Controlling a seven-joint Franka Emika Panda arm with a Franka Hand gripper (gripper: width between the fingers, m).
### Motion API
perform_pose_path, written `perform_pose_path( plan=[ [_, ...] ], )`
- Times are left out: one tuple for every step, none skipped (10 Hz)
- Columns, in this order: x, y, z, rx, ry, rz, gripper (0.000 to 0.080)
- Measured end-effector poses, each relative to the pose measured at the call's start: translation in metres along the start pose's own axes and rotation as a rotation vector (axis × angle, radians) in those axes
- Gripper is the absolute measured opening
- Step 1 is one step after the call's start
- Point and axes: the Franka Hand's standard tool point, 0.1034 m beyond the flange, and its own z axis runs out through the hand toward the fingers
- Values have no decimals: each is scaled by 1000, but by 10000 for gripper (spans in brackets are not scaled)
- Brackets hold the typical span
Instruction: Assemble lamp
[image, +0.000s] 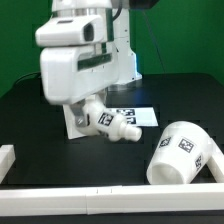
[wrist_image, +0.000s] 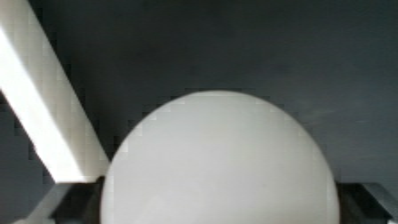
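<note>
**Exterior and wrist views, one moment.**

**Hidden.** The arm's white body (image: 75, 55) covers the far middle of the table (image: 30, 120) and most of the tool (image: 92, 112). I see no gap at its fingers. It is closed about the thick end of the bulb (image: 112, 122). The bulb is tilted, narrow end towards the near right, above the marker board (image: 140, 112). I cannot tell whether that end touches the board. A flat white corner (image: 71, 124) shows at the exterior view's left of the tool, and I cannot tell whether it is base or board. In the wrist view the bulb's round head (wrist_image: 222, 150) fills the lower middle, with a finger showing on each side. A white strip (wrist_image: 45, 90) beside it is cut off at both ends, and I cannot name it.

**Edges and room.** The shade (image: 185, 155) lies on its side at the near right, narrower end towards the near left, well apart from the bulb. A low white rail (image: 100, 198) bounds the near edge, and another (image: 6, 155) bounds the left. Open dark table lies between the bulb and the near rail.
</note>
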Motion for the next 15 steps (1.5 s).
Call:
perform_pose_path(
  plan=[
    [1,-8,-5,-23,0,-179,573],
    [-2,-12,-6,-27,-2,-275,573],
    [-3,-12,-4,-24,-9,-322,573],
    [-5,-12,-4,-22,-19,-392,573],
    [-6,-12,-3,-20,-27,-440,573],
    [-3,-15,-4,-22,-34,-530,573],
    [12,-24,-5,-27,-29,-668,573],
    [28,-32,-9,-34,-27,-796,573],
    [45,-39,-10,-80,-31,-950,573],
    [48,-47,-5,-109,-34,-1050,573],
    [41,-47,-4,-87,-42,-1077,573],
    [41,-47,-4,-86,-55,-1126,573],
    [39,-48,-3,-79,-68,-1202,573],
    [37,-49,-2,-74,-78,-1251,573],
    [39,-53,-1,-68,-84,-1297,573]
  ],
)
